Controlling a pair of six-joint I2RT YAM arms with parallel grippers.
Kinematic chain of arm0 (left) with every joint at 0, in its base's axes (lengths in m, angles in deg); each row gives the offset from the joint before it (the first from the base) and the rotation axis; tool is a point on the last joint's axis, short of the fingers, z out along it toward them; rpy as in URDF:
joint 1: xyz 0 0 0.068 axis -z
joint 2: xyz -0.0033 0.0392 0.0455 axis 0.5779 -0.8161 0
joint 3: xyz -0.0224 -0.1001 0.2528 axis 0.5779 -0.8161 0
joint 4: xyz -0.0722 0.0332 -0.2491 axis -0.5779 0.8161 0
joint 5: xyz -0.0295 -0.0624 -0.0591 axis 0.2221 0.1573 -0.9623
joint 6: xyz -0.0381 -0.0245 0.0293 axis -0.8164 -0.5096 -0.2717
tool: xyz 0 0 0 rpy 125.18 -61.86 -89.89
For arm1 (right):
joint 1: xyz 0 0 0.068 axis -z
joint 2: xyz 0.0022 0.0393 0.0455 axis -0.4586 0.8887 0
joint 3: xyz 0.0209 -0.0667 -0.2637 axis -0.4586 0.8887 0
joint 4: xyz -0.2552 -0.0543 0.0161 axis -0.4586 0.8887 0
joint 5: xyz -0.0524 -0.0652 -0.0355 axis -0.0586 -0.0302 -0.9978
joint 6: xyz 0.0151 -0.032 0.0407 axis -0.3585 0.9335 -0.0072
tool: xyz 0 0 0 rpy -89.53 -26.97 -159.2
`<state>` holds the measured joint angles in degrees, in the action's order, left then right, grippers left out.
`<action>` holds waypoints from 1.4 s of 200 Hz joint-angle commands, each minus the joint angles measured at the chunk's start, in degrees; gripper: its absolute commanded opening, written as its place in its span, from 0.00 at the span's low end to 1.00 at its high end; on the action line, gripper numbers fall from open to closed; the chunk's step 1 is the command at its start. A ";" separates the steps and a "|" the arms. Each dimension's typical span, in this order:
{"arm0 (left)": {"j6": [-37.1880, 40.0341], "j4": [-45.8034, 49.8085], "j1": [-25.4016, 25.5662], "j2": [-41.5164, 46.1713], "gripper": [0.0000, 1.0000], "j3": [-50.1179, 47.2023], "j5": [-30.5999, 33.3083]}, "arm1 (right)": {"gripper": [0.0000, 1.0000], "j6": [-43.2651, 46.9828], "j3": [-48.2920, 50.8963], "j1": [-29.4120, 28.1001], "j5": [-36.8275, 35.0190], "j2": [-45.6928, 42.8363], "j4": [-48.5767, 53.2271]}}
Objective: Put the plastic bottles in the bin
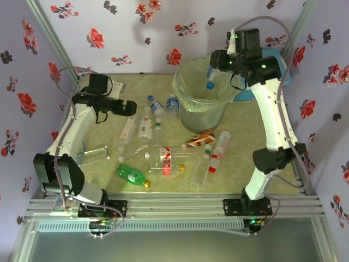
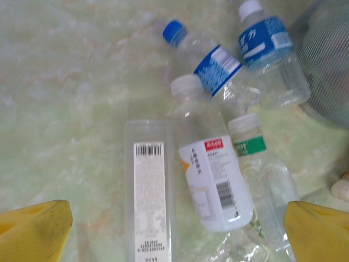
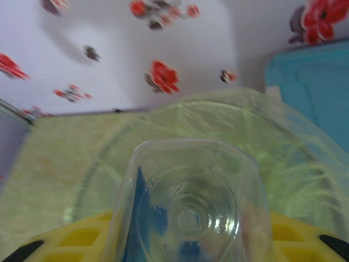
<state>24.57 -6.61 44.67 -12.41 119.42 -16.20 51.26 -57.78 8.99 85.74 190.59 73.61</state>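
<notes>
Several plastic bottles lie across the table; a green one [image 1: 132,176] is near the front and a brown-orange one [image 1: 199,140] lies by the bin [image 1: 188,106]. My left gripper [image 1: 132,108] hovers open above a cluster of them. In the left wrist view its yellow fingertips [image 2: 35,229] straddle a clear flat bottle with a white label [image 2: 148,202], a white-labelled bottle [image 2: 214,183] and a green-labelled one [image 2: 255,158]; two blue-labelled bottles [image 2: 218,63] lie beyond. My right gripper [image 1: 215,68] is above the bin, shut on a clear blue-labelled bottle [image 3: 185,210] [image 1: 210,83], cap down, with the bin's bag-lined rim [image 3: 262,117] beneath.
A white box with a light-blue lid [image 1: 272,63] [image 3: 308,90] stands behind the bin at the back right. Flowered walls close in the table on three sides. The bin's wall [image 2: 330,76] shows at the right of the left wrist view.
</notes>
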 commanded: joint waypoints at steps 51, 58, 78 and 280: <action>-1.25 2.52 1.16 3.27 1.00 -10.84 1.41 | 0.36 6.77 -2.41 -0.56 -1.92 11.10 11.85; -1.17 2.38 1.16 3.29 1.00 -11.39 1.80 | 0.36 6.55 -2.13 -0.80 -1.40 11.65 11.53; -1.17 1.40 1.14 3.00 1.00 -12.49 2.25 | 0.37 5.71 -0.47 -1.29 -0.64 13.10 10.51; 2.53 2.61 1.21 -3.84 0.98 -15.94 10.01 | 0.67 0.92 8.60 -1.12 -0.07 11.35 6.04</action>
<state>25.97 -5.00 45.59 -15.25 104.27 -6.63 51.61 -48.58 7.81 85.04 206.52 79.53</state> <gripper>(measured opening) 0.988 0.663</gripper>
